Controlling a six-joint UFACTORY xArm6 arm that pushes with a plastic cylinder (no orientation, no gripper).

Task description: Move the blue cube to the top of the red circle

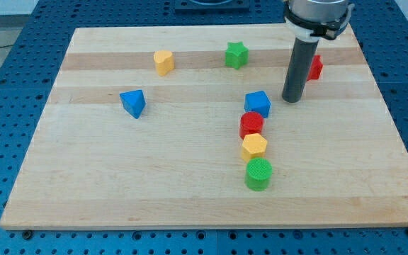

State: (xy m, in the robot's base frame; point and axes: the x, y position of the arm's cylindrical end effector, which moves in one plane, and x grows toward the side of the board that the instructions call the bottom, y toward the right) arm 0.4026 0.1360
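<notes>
A: As far as the goal can be judged from where the blocks lie, how much of it is done?

B: Most of it, it would seem. The blue cube (258,103) is seen just above the red circle (251,125) in the view, toward the view's top, and the two appear to be touching or very nearly so — the cube sits a shade to the view's right of the circle's centre.

A: And where is my tip placed?

B: My tip (291,100) is set down on the wooden board (190,191), just to the view's right of the blue cube, with a narrow gap visible between them. No gripper is fitted, so nothing is clasped or held; only a straight dark rod is carried.

A: What is left, then?

B: Little, by this reckoning. A slight nudge toward the view's left might be wanted to centre the cube over the circle — though the placement could already be judged good enough.

A: What else is noted nearby?

B: Below the red circle a yellow hexagon-like block (254,146) and a green cylinder (258,173) are lined up in a column. A red block (315,67) is partly hidden behind the rod. A green star (236,54), a yellow block (163,61) and a blue triangular block (133,103) are lying well apart.
</notes>
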